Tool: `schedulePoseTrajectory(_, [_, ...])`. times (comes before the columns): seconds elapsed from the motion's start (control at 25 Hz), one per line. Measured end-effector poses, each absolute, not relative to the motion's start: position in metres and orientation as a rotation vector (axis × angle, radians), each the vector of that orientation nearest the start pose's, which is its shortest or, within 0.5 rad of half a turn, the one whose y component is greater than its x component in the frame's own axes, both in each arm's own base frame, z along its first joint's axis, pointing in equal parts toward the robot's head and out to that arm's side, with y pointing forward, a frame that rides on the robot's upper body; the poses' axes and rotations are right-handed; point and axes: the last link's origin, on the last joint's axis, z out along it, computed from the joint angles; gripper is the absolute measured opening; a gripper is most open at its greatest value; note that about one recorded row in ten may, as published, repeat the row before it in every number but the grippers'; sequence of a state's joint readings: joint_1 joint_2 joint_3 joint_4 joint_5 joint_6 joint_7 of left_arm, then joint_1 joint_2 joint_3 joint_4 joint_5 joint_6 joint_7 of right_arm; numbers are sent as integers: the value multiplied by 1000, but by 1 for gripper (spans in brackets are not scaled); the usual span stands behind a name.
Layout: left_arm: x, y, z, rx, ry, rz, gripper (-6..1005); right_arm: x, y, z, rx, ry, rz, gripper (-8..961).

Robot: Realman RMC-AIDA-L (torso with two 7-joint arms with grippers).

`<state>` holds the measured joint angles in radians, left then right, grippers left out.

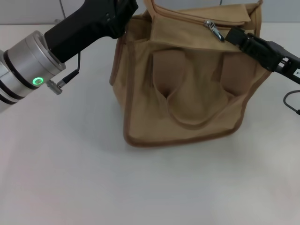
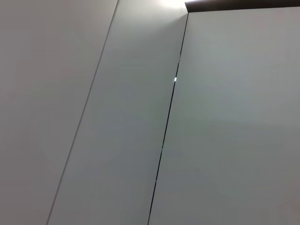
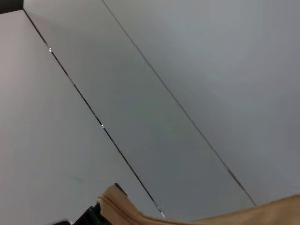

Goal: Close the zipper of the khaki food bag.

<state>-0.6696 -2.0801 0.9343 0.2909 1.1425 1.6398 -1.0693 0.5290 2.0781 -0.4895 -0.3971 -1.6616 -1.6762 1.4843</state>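
The khaki food bag (image 1: 187, 89) stands on the white table, its loop handle hanging down the front. The zipper (image 1: 187, 18) runs along the top, and its silver pull tab (image 1: 215, 31) lies toward the bag's right end. My left gripper (image 1: 127, 13) is at the bag's top left corner and grips the fabric edge there. My right gripper (image 1: 233, 34) is at the bag's top right, just right of the pull tab, close to it. The right wrist view shows only a strip of the bag's edge (image 3: 122, 206). The left wrist view shows only wall panels.
The white table (image 1: 70, 178) spreads in front of and left of the bag. My left arm's silver wrist with a green light (image 1: 36, 80) hangs over the left side. A black cable (image 1: 293, 101) hangs by the right arm. Grey wall panels (image 2: 140, 117) stand behind.
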Motion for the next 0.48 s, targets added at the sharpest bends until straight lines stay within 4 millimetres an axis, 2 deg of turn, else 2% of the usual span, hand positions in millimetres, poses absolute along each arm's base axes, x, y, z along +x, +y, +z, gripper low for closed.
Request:
schedulePoseTrajectory(0.2, [-173, 356, -3, -2321, -376, -1559, 41, 247, 332, 19, -2310, 1009, 1422, 332])
schedulePoseTrajectory(0.36, [-173, 356, -3, -2321, -375, -1559, 42, 242, 336, 34, -2348, 1007, 1387, 332])
schedulePoseTrajectory(0.48, [-173, 356, -3, -2321, -373, -1559, 43, 234, 339, 42, -2443, 1004, 1287, 332])
